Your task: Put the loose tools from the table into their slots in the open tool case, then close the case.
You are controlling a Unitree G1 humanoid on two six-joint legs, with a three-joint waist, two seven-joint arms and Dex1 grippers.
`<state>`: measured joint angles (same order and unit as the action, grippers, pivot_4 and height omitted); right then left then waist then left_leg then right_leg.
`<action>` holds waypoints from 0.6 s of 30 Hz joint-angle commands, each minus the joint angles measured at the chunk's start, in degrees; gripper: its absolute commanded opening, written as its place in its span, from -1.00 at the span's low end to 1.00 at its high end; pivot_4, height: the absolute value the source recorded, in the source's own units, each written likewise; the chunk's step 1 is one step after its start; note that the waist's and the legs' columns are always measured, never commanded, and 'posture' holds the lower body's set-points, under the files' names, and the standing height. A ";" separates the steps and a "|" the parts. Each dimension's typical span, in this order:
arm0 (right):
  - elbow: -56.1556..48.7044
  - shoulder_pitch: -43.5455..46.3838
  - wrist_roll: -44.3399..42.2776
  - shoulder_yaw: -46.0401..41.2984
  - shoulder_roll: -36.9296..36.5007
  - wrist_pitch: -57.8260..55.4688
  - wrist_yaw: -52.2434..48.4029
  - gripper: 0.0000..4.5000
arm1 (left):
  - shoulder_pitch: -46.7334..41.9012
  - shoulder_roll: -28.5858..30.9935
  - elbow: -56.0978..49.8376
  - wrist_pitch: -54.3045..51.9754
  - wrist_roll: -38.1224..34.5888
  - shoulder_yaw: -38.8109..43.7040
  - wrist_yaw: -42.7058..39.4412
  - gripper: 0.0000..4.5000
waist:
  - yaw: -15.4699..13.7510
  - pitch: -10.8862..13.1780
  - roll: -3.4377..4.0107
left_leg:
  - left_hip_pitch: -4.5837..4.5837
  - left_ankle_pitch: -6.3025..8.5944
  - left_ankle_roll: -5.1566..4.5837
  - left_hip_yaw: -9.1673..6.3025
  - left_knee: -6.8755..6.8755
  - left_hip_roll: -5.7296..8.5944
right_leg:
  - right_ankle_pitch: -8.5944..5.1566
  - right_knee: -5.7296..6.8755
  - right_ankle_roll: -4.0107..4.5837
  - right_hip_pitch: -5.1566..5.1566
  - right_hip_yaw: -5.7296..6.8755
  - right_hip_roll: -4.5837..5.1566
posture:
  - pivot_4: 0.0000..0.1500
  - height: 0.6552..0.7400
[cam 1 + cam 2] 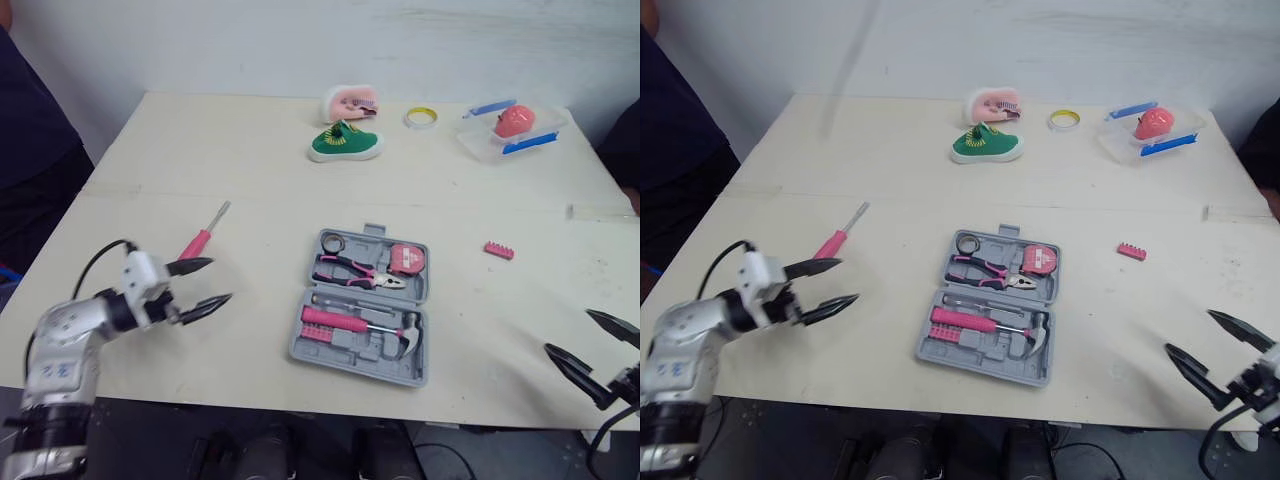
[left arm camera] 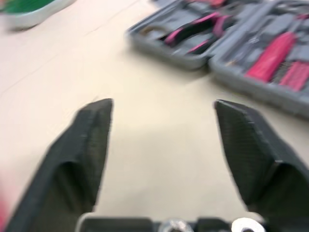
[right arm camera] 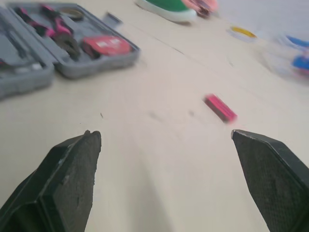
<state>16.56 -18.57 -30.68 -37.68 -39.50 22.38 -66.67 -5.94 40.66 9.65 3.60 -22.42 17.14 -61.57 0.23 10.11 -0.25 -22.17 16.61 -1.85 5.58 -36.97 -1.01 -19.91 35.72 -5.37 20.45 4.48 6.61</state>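
Seen from the head, the left arm reaches in from the near left corner of the table (image 1: pixel 200 150), forearm low over the top and wrist turned toward the middle. The left gripper (image 1: pixel 221 280) has its two black fingers spread apart and holds nothing. A loose pink-handled screwdriver (image 1: pixel 203 234) lies just beside its farther finger, shaft angled away. The open grey tool case (image 1: pixel 297 345) sits at the front middle, holding pliers (image 1: pixel 360 272), a pink tape measure (image 1: pixel 406 259), a hammer (image 1: pixel 405 335) and a slim driver (image 1: pixel 335 320). A small pink bit holder (image 1: pixel 498 250) lies loose to the case's right, apart from it. The right gripper (image 1: pixel 567 331) hovers at the near right edge, fingers wide apart and empty, aimed inward over the table.

In the left wrist view, the fingers (image 2: pixel 82 159) stand apart over bare tabletop, with the case ahead.

In the right wrist view, the fingers (image 3: pixel 67 179) are splayed wide above bare table. The bit holder lies ahead of them and the case is farther off.
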 commanded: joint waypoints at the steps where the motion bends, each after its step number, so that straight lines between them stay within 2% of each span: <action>1: 6.05 -1.30 0.62 -5.14 0.35 4.54 3.00 1.00 | 4.43 2.13 4.05 2.31 -1.11 9.09 3.48 0.99 | 0.09 0.02 0.02 | 0.00 0.05 0.04 0.00 0.00 0.00 | -0.01 0.00 0.01 0.02 -0.01 0.01 | 1.00 1.00; 6: 13.28 -3.40 1.35 -7.18 0.47 7.28 5.90 1.00 | 11.19 1.80 8.89 2.33 -2.29 18.51 9.15 0.99 | 0.20 0.02 0.03 | 0.02 0.30 0.39 0.00 0.14 -0.04 | -0.07 -0.03 0.14 0.10 -0.03 0.05 | 1.00 1.00; 10: 14.83 -4.10 1.13 -7.56 1.04 7.46 8.23 1.00 | 15.55 1.05 10.51 1.96 -3.89 23.74 11.35 0.99 | 0.25 0.01 0.04 | 0.04 0.30 0.40 -0.01 0.17 -0.05 | -0.09 -0.03 0.17 0.10 -0.04 0.07 | 1.00 1.00; 18: 14.07 -0.60 2.87 -3.54 0.10 5.61 9.75 1.00 | 16.40 -1.68 -0.79 -3.43 -8.48 21.77 11.12 0.99 | 0.10 -0.01 0.04 | 0.08 0.27 0.46 -0.02 0.39 -0.05 | -0.13 -0.07 0.26 0.12 -0.04 0.10 | 1.00 1.00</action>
<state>31.64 -19.51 -27.73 -40.90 -38.10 28.43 -57.74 10.67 38.24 11.94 0.66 -29.33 39.26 -49.96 0.32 10.10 -0.21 -22.08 16.88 -1.39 5.57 -36.52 -1.06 -20.06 35.64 -5.08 20.58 4.44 6.71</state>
